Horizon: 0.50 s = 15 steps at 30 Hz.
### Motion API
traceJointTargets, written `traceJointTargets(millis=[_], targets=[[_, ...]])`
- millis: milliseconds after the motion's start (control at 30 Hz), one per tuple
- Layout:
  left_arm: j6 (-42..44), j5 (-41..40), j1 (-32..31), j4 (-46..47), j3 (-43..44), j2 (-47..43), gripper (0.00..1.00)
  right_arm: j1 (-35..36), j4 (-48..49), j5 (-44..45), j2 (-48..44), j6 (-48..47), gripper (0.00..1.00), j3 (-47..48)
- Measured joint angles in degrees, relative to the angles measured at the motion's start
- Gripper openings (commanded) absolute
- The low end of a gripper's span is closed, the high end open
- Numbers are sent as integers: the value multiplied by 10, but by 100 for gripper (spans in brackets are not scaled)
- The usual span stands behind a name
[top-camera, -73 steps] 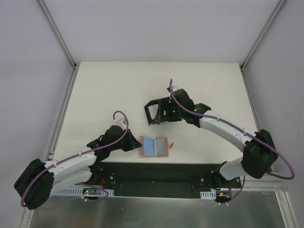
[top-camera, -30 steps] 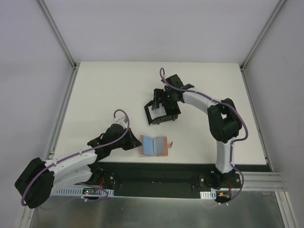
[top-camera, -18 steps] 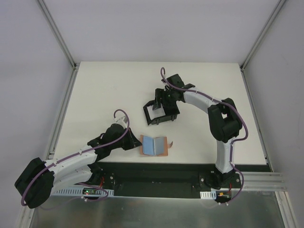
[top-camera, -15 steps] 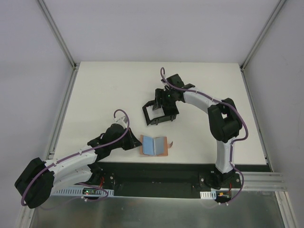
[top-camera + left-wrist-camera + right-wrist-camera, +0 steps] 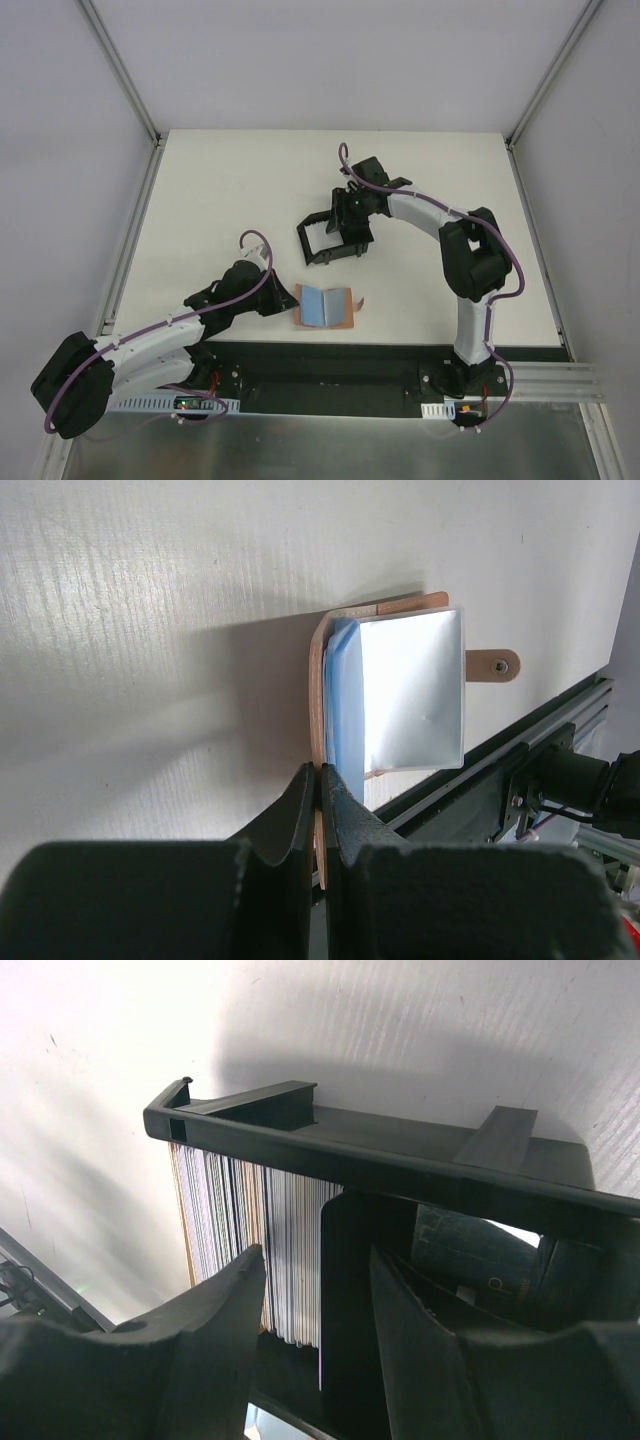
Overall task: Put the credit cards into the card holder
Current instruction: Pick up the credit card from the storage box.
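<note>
Pose: left end effector [image 5: 320, 785] low, outstretched, pinching the card holder [image 5: 488, 666] edge. I see the right end effector [image 5: 318, 1260] spread inside the box frame [image 5: 400, 1160].

Whole table [image 5: 250, 180] is viewed from above; card holder [image 5: 343, 308] and black frame [image 5: 380, 1158], seen there too, are framed close by wrist cameras.

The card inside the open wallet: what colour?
Light blue. The card in the wallet shows best in the top external view.
</note>
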Motion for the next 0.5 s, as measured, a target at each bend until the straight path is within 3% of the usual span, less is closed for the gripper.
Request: traceJointTargets(millis=[300,500], targets=[[0,0,0,0,2,8,0,-2,1,-2,-2,2,28,-3],[1,0,0,0,3,8,0,-3,0,-1,-6,3,23,-3]])
